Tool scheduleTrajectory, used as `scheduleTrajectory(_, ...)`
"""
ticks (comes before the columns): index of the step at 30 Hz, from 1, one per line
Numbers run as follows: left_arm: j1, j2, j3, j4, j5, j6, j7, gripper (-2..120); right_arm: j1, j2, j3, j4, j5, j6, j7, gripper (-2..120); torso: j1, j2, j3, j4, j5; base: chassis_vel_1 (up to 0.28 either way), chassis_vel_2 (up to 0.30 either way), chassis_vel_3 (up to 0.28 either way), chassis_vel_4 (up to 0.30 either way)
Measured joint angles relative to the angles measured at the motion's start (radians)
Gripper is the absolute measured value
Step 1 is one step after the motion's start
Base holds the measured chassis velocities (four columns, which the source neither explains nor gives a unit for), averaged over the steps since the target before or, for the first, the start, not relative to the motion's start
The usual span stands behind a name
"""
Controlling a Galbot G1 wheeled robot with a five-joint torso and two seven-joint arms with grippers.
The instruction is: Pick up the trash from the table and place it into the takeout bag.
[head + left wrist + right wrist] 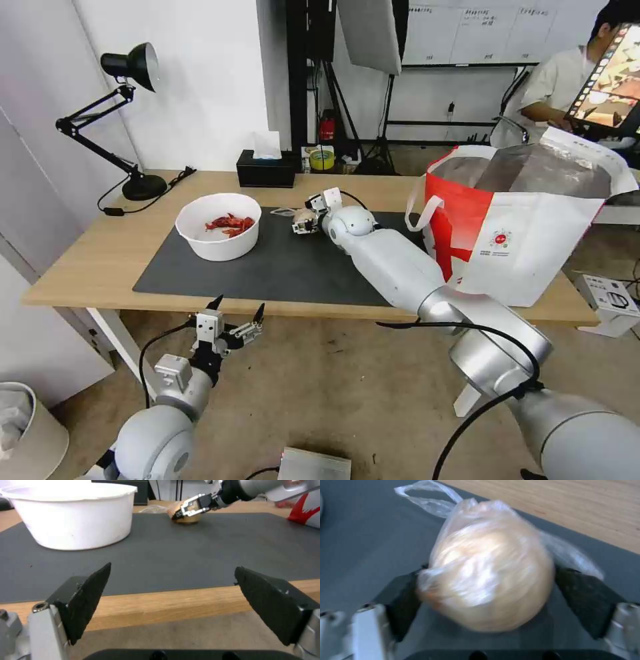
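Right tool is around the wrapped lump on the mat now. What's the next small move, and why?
Probably lift it straight up a little. The right tool has a finger against each side of the beige lump in clear wrap, which sits low over the dark mat. The takeout bag stands open beside it with tall walls, so the lump needs height before carrying over. The left tool is held open in front of the table edge.

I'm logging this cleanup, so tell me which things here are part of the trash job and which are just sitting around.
Part of the job:
- wrapped lump, between the right gripper fingers on the mat
- white bowl of red shells
- takeout bag
- table
- left gripper, open, in front of the table's near edge

Just lying about:
- desk lamp
- tissue box
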Motion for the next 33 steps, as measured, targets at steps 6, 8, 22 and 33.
scheduleTrajectory(6, 0.002, 0.000, -0.001, -0.003, 0.001, -0.001, 0.000, 100, -0.016, -0.009, 0.004, 0.019, 0.005, -0.006, 0.006, 62, 0.000, 0.000, 0.000, 0.0000, 0.0000, 0.000, 0.000, 0.000, 0.000)
scheduleTrajectory(8, 0.002, 0.000, -0.001, -0.004, 0.001, -0.001, 0.000, 100, -0.018, -0.011, 0.004, 0.023, 0.006, -0.007, 0.007, 59, 0.000, 0.000, 0.000, 0.0001, 0.0000, 0.000, 0.000, 0.000, 0.000)
scheduleTrajectory(22, 0.005, 0.000, 0.000, -0.005, 0.005, -0.003, 0.000, 100, -0.046, -0.058, 0.009, 0.100, 0.014, 0.006, 0.025, 8, 0.000, 0.000, 0.000, 0.0000, 0.0000, 0.000, 0.000, 0.000, 0.000)
scheduleTrajectory(33, 0.006, 0.001, 0.002, -0.006, 0.009, -0.009, -0.001, 100, -0.125, -0.239, 0.032, 0.448, 0.067, 0.032, 0.090, 6, 0.000, 0.000, 0.000, -0.0001, 0.0002, 0.000, 0.000, 0.000, 0.000)
